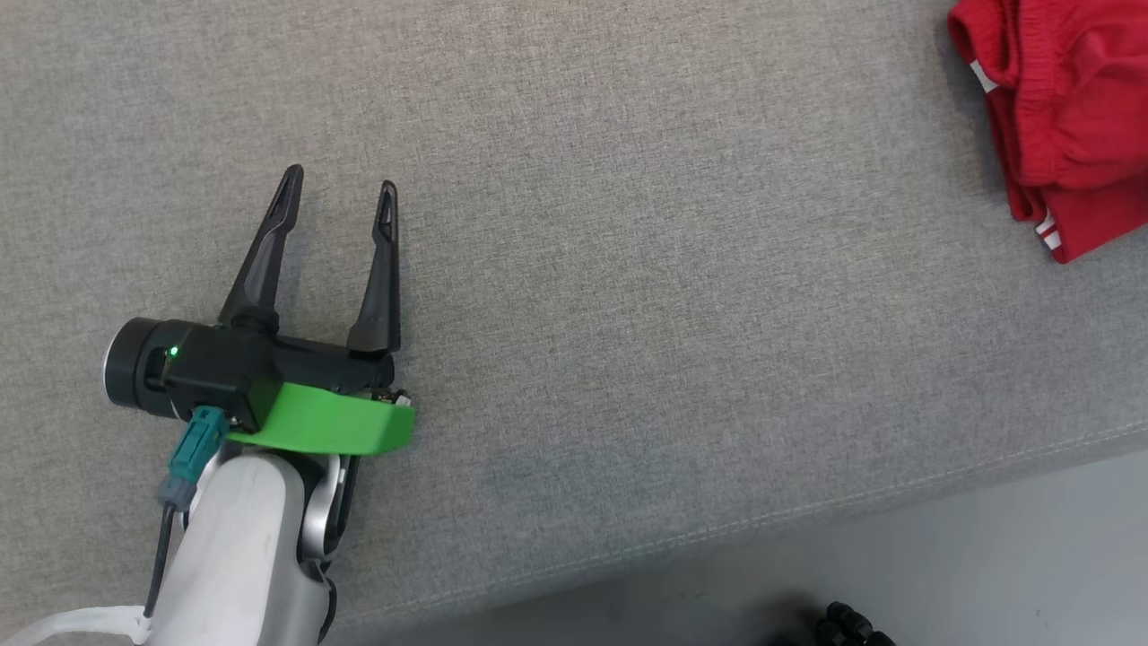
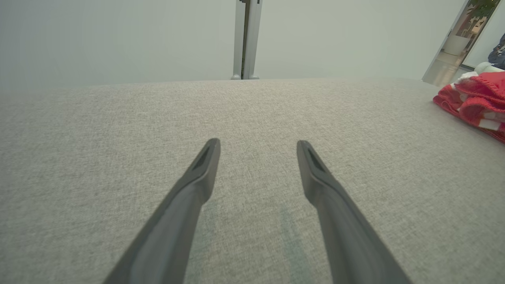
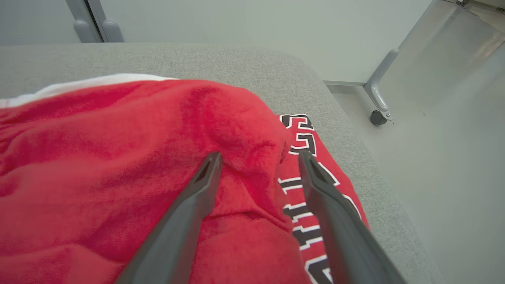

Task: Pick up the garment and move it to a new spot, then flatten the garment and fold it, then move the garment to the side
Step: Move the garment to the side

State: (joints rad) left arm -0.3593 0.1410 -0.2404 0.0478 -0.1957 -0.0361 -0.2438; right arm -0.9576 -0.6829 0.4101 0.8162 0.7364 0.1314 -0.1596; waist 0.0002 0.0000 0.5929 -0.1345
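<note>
The garment [image 1: 1067, 117] is red with white trim, bunched at the far right of the grey cushion [image 1: 628, 269]. In the left wrist view the garment [image 2: 477, 102] lies at the right edge. My left gripper [image 1: 341, 193] hovers open over bare cushion, well left of the garment, nothing between its fingers [image 2: 205, 165]. In the right wrist view my right gripper [image 3: 258, 157] is open just above the garment [image 3: 138, 157], fingers straddling a raised fold beside black-and-white lettering [image 3: 303, 138].
The cushion's front seam [image 1: 807, 516] runs diagonally, with pale floor [image 1: 987, 556] below it. A dark object [image 1: 847, 624] sits at the bottom edge. A wheeled frame leg [image 3: 378, 106] stands on the floor beyond the cushion's corner. A post [image 2: 246, 39] rises behind.
</note>
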